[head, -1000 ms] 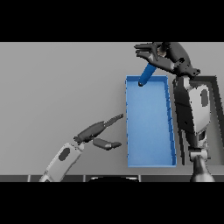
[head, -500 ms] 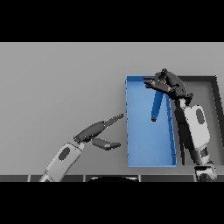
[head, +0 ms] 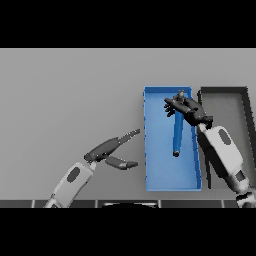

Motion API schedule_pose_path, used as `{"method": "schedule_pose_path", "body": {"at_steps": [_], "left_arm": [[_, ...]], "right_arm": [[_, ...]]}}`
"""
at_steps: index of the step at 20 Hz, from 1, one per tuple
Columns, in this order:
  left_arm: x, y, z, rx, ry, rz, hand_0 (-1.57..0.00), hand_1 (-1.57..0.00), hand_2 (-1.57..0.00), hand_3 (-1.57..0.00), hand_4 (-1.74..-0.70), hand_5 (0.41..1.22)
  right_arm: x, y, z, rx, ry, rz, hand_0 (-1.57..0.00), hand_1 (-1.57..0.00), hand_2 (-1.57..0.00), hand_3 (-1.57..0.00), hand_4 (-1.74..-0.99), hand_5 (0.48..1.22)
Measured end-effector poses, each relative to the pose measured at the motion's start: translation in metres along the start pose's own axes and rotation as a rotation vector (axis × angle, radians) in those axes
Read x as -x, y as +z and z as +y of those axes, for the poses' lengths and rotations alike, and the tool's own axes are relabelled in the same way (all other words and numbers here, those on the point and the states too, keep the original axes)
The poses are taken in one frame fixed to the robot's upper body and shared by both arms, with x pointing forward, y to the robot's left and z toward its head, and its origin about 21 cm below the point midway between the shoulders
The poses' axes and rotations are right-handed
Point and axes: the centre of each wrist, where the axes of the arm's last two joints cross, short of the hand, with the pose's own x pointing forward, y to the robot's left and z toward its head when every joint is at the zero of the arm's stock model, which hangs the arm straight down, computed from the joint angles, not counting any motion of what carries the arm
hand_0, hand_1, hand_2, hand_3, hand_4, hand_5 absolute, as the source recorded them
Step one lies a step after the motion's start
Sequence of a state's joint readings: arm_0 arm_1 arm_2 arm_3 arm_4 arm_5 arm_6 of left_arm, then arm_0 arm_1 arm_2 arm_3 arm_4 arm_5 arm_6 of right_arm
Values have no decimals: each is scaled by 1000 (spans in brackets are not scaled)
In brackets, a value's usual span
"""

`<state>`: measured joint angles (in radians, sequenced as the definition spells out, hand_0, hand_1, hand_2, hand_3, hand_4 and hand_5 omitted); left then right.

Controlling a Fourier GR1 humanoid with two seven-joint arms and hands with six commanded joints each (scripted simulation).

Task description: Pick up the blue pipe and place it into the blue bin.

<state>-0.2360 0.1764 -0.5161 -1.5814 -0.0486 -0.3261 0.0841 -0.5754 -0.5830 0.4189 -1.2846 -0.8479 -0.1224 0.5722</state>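
We see a big grey table [head: 70,100] that fills nearly the whole view, and it is plain and flat. On its right side sits the blue bin [head: 155,170], a long box with low walls. Just beside the bin, further right, is a dark tray [head: 246,107], and its right side is just inside the edge of the view. The right hand [head: 189,111] is over the top end of the bin, with its arm coming up from the lower right corner. The blue pipe [head: 177,135] hangs down from that hand inside the bin's outline, and its lower end has a dark tip near the middle of the bin. The upper part of the pipe is under the hand, but its top tip shows above the fingers. The fingers look spread over it, but we cannot tell if they are gripping the pipe or have let go. We also cannot tell if the pipe touches the bin floor. The left hand [head: 111,150] is over the table, left of the bin, with its fingers straight and its thumb out, holding nothing.
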Motion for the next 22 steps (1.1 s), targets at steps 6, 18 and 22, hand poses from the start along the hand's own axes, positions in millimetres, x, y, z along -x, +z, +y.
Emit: {"method": "schedule_pose_path", "body": {"at_steps": [6,18,22], "left_arm": [[0,1,-4,-2,4,4,1,1,1,1,-897,450],[-1,-2,-4,-2,8,-2,1,1,1,1,-920,464],[3,-8,-10,2,26,20,1,1,1,1,-920,468]], "right_arm": [[13,-5,0,-8,226,164,-139,-124,-119,-95,-1131,857],[25,-11,0,31,358,219,-9,-8,-7,-6,-1129,672],[27,-13,2,6,357,210,-9,-8,-7,-6,-1129,677]]}}
